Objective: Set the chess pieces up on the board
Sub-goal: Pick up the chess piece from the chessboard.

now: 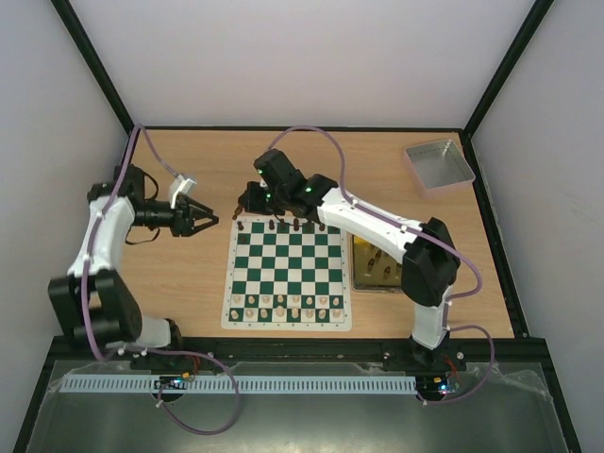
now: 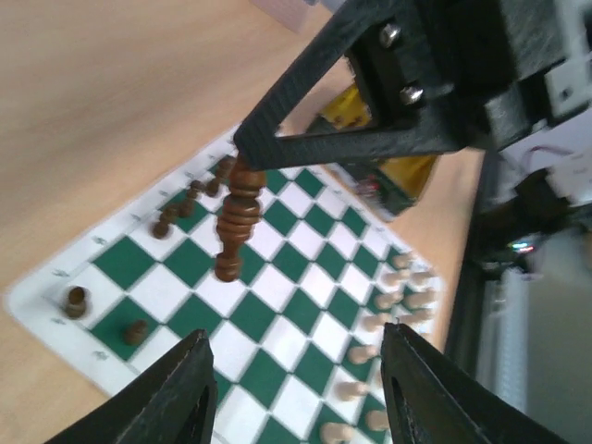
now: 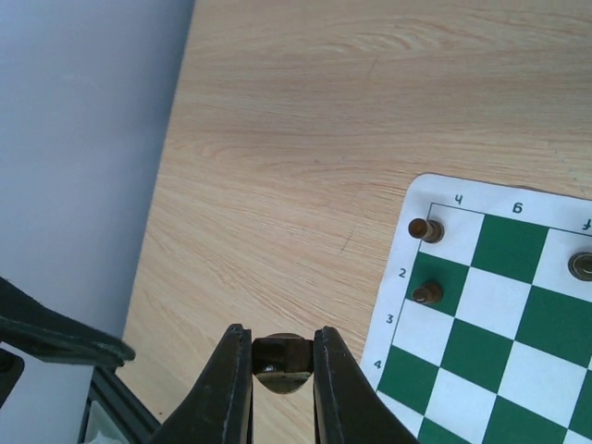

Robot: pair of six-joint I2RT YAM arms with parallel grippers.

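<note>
- Table [image 1: 189, 274]: pale wood-grain top, smooth, low sheen.
- Board [image 1: 283, 266]: thin flat mat, matt green and white print.
- Dark piece [image 2: 237, 217]: brown, looks like turned wood, faintly glossy.
- Pale pieces [image 1: 283, 304]: cream, look like wood, finish too small to tell.
- Tin [image 1: 368, 274]: gold metal, shiny.
- Tray [image 1: 439, 165]: grey, dull and smooth.
- Right gripper [image 3: 282, 338]: matt black plastic with bright metal screws [image 2: 388, 35].
- Left gripper [image 2: 294, 338]: the same matt black plastic.
- Arms [image 1: 368, 219]: smooth white and black plastic shells.
- Cables [image 1: 326, 142]: smooth purple sheath.
</note>
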